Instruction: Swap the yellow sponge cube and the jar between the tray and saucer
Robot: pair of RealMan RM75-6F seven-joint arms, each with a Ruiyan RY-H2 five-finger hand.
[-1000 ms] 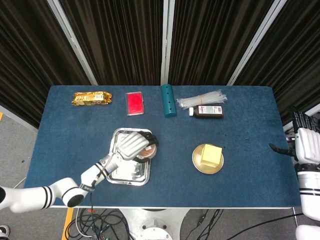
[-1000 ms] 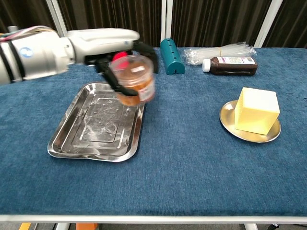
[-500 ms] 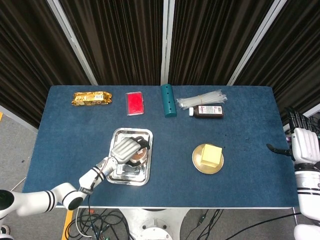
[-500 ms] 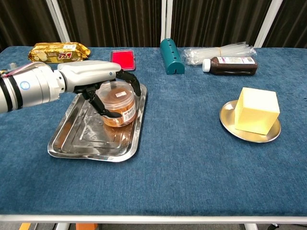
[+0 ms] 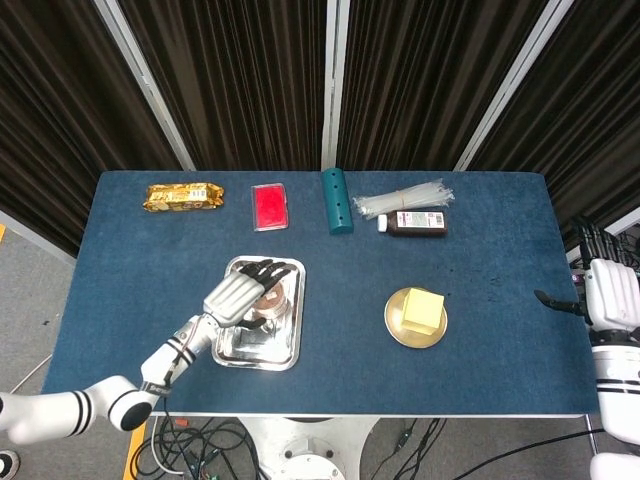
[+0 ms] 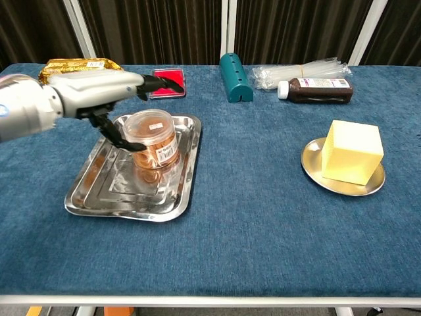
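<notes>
The clear jar (image 6: 152, 141) with brown contents stands upright in the steel tray (image 6: 92, 194) at the left; in the head view the jar (image 5: 273, 300) is partly hidden under my hand. My left hand (image 6: 105, 92) hovers over and behind the jar with its fingers stretched out above the lid and the thumb curved down beside the jar's left wall; it grips nothing. From above, the left hand (image 5: 240, 292) covers the tray's (image 5: 240, 355) upper part. The yellow sponge cube (image 6: 352, 151) sits on the gold saucer (image 6: 312, 168) at the right. My right hand (image 5: 605, 290) hangs open off the table's right edge.
Along the back lie a gold snack packet (image 5: 183, 196), a red box (image 5: 270, 206), a teal cylinder (image 5: 337, 200), a bundle of clear sticks (image 5: 405, 198) and a brown bottle (image 5: 415, 223) on its side. Blue cloth lies bare between tray and saucer.
My left hand carried the jar from the tray's right edge down into the tray, set it upright and spread its fingers off it. The right hand stayed put.
</notes>
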